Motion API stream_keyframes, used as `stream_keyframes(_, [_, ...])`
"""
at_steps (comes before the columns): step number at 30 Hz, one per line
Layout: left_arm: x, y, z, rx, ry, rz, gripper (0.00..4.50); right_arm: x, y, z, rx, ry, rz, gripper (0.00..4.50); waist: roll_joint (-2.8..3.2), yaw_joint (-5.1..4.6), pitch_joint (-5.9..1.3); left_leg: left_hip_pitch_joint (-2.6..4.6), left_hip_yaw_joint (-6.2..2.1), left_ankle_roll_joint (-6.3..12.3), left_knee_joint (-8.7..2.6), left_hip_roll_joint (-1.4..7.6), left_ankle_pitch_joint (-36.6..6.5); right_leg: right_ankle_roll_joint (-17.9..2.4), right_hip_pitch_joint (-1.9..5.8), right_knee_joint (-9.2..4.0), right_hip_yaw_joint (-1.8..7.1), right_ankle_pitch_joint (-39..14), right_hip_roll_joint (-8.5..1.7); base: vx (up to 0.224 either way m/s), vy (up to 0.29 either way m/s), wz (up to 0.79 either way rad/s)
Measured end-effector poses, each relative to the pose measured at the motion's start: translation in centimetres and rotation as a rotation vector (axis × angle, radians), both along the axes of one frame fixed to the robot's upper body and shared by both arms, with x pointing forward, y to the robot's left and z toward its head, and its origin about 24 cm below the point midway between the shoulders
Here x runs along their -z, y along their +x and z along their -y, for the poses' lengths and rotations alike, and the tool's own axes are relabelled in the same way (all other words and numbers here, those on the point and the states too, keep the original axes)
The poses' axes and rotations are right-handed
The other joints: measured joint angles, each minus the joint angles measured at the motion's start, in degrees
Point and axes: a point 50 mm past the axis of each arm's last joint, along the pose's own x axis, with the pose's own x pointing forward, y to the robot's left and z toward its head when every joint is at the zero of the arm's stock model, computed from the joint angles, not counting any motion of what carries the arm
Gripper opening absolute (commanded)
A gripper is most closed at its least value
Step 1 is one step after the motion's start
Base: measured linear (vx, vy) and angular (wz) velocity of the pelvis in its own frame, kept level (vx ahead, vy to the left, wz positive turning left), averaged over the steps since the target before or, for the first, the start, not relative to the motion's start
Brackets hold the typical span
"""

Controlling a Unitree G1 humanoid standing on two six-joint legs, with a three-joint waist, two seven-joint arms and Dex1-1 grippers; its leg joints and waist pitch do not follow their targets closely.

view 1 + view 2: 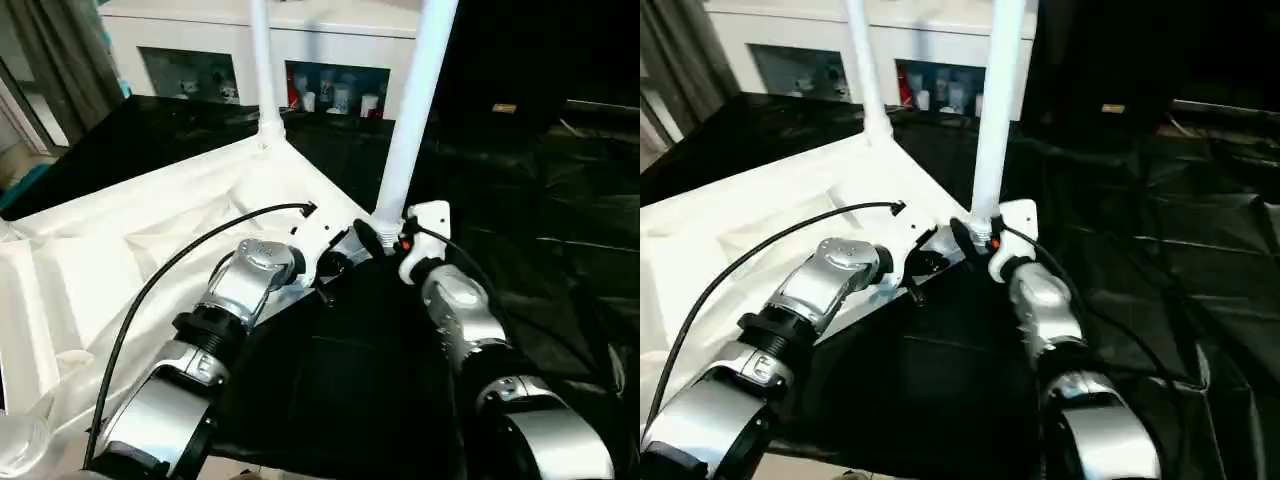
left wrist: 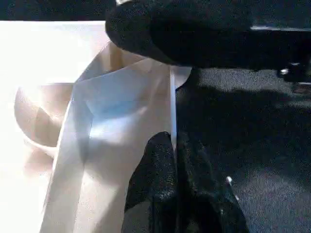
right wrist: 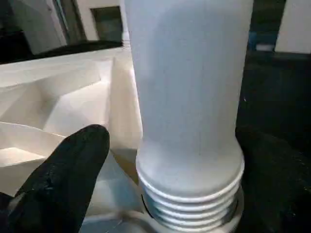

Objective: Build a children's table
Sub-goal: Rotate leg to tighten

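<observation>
Right claw [image 3: 184,160] spread wide, fingers either side of the near leg [image 3: 187,92], whose threaded foot sits in the tabletop [image 1: 100,260] corner socket. Left claw [image 2: 175,160] pinched on the top's rim. Leg tops cut off. Black sheet [image 1: 560,230] below; white cabinet [image 1: 180,40] behind.

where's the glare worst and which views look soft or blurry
Left wrist view: the table top blows out to flat white at its lit edge, and the dark shape above it is blurred. Right wrist view: the leg is soft, the black fingers smeared. Head views: the black cloth shows mild sheen.
</observation>
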Motion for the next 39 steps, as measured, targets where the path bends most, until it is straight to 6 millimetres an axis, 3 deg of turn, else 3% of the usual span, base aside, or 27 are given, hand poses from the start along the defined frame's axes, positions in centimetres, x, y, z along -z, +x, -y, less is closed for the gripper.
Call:
stream_keyframes(6, [0.0, -0.3, -0.6, 0.06, 0.01, -0.002, 0.0, -0.6, -0.5, 2.1, -0.034, 0.008, 0.03, 4.36, 0.0, 0.46, 0.0, 0.0, 0.0, 0.02, 0.0, 0.01, 0.01, 0.0, -0.01, 0.03, -0.01, 0.0, 0.0, 0.0, 0.0, 0.0])
stream_keyframes(12, [0.2, -1.1, -2.1, 0.197, 0.031, 0.015, 0.0, -0.9, -3.4, 4.0, -0.357, -0.003, -0.031, 4.36, 0.05, 1.16, 0.02, -0.01, -0.01, 0.07, 0.06, 0.03, 0.04, 0.0, 0.01, 0.04, -0.02, 0.0, 0.0, 0.0, 0.0, 0.0])
stream_keyframes(20, [0.5, -2.7, -3.9, 0.378, 0.029, -0.004, 0.0, -1.8, -5.7, 5.7, -0.573, -0.129, -0.073, 4.36, 0.16, 2.12, 0.05, 0.1, 0.02, 0.08, 0.23, 0.12, 0.06, 0.0, 0.08, 0.26, -0.02, -0.01, 0.0, 0.0, 0.0, 0.0])
stream_keyframes(26, [0.6, -3.9, -4.1, 0.518, 0.035, -0.019, 0.0, -2.1, -6.7, 5.4, -0.683, -0.217, -0.103, 4.36, 0.22, 3.19, 0.09, 0.05, 0.07, -0.06, 0.27, 0.14, 0.15, 0.0, 0.12, 0.26, -0.02, -0.01, -0.05, 0.0, 0.0, 0.0])
stream_keyframes(31, [0.6, -4.1, -3.9, 0.538, 0.035, -0.02, 0.0, -1.9, -7.1, 5.2, -0.716, -0.231, -0.111, 4.36, 0.21, 3.29, 0.09, 0.08, 0.21, -0.11, 0.29, 0.14, 0.17, 0.0, 0.2, 0.26, 0.03, -0.01, -0.12, 0.0, 0.0, 0.0])
stream_keyframes(33, [0.6, -4.1, -4.0, 0.54, 0.036, -0.022, 0.0, -1.9, -7.1, 5.1, -0.727, -0.242, -0.116, 4.1, 0.21, 3.26, 0.09, 0.08, 0.21, -0.1, 0.28, 0.17, 0.17, 0.0, 0.2, 0.26, 0.01, -0.01, -0.11, 0.0, 0.0, 0.0])
stream_keyframes(36, [0.6, -4.1, -4.0, 0.542, 0.035, -0.023, 0.0, -1.8, -7.2, 4.9, -0.734, -0.256, -0.127, 4.1, 0.22, 3.29, 0.09, 0.07, 0.21, -0.1, 0.28, 0.2, 0.17, 0.01, 0.19, 0.26, -0.01, -0.01, -0.1, 0.0, 0.0, 0.0])
stream_keyframes(37, [0.6, -4.1, -4.0, 0.542, 0.035, -0.023, 0.0, -1.8, -7.2, 4.9, -0.735, -0.258, -0.128, 3.8, 0.21, 3.3, 0.09, 0.07, 0.21, -0.09, 0.28, 0.2, 0.17, 0.01, 0.19, 0.27, -0.01, -0.01, -0.09, 0.0, 0.0, 0.0])
stream_keyframes(39, [0.6, -4.1, -4.0, 0.544, 0.034, -0.023, 0.0, -1.8, -7.1, 4.9, -0.733, -0.263, -0.129, 3.7, 0.21, 3.33, 0.09, 0.06, 0.21, -0.09, 0.29, 0.2, 0.17, 0.01, 0.19, 0.27, -0.01, -0.01, -0.09, 0.0, 0.0, 0.0])
